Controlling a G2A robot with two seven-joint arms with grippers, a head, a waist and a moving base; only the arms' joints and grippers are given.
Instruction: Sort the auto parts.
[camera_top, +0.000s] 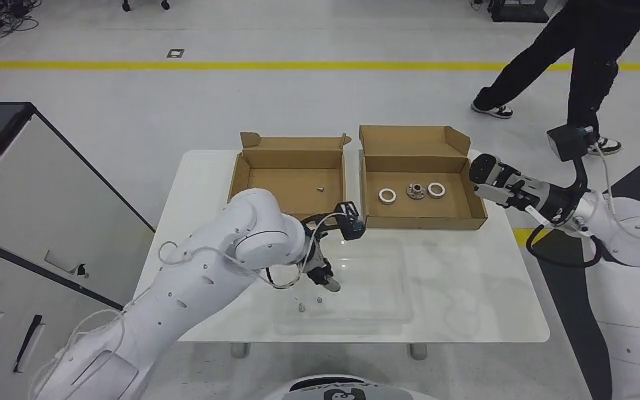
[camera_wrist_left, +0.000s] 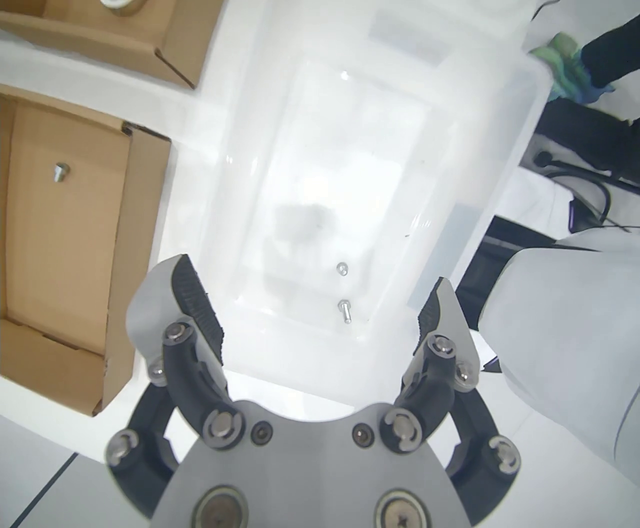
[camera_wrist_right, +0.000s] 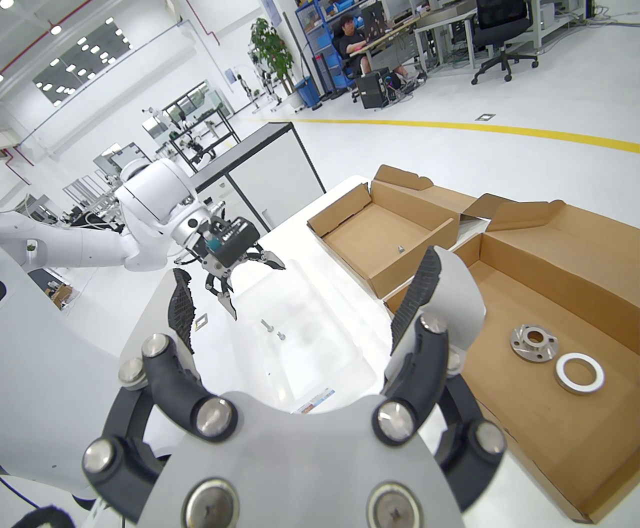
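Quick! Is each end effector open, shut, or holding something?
Left end effector: open, holding nothing.
Right end effector: open, holding nothing.

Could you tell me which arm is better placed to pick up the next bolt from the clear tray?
Left. The left end effector, open, hangs above the two bolts in the clear tray; the right end effector sits off by the box with rings.

I've got the left pincer (camera_wrist_left: 312, 277) spread wide over the clear bin (camera_wrist_left: 500, 165). One bolt (camera_wrist_left: 345, 311) and a second bolt (camera_wrist_left: 342, 269) sit close together on the bin floor. A small metal part (camera_wrist_left: 60, 171) lies in the cardboard box (camera_wrist_left: 75, 280) beside the bin.
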